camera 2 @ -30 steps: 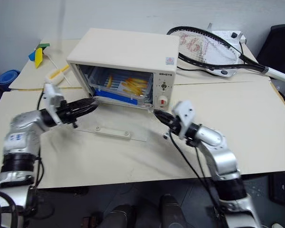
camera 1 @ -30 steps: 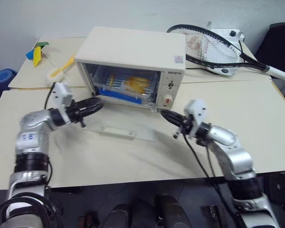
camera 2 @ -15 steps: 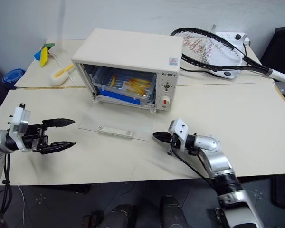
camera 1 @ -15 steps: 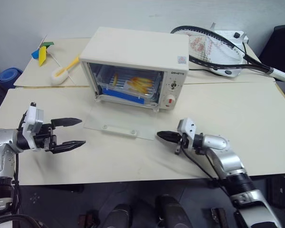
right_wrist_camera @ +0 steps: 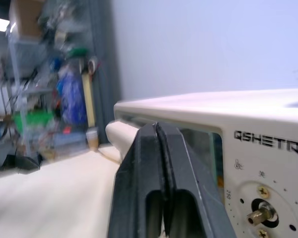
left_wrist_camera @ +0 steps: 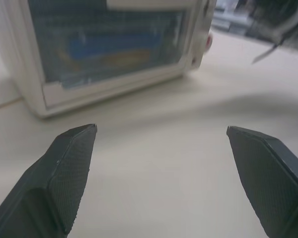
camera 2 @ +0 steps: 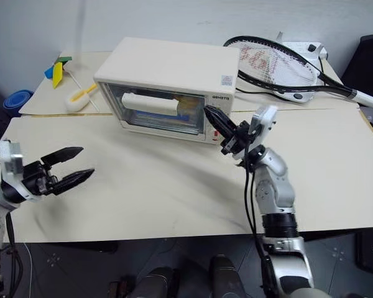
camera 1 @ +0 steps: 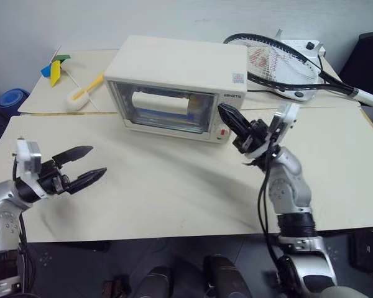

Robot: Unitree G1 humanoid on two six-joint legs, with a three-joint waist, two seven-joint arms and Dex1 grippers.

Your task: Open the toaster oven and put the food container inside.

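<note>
Toaster oven (camera 1: 174,87) upper centre, door closed, food container (left_wrist_camera: 114,52) inside; right pincer (camera 1: 231,118) pressed together beside its knobs; left pincer (camera 1: 81,166) spread, lower left.

- You see a cream-white boxy metal toaster oven (camera 1: 177,84) with a white bar handle (camera 1: 158,101) and a red dot on its panel.
- Through its glass you glimpse the clear plastic food container (left_wrist_camera: 111,51), blue and yellow-orange.
- Your left pincer (camera 1: 81,166) and right pincer (camera 1: 227,115) have black fingers.
- The table (camera 1: 174,186) is plain beige.
- A black-framed racket (camera 1: 276,62) carries red-marked white strings.
</note>
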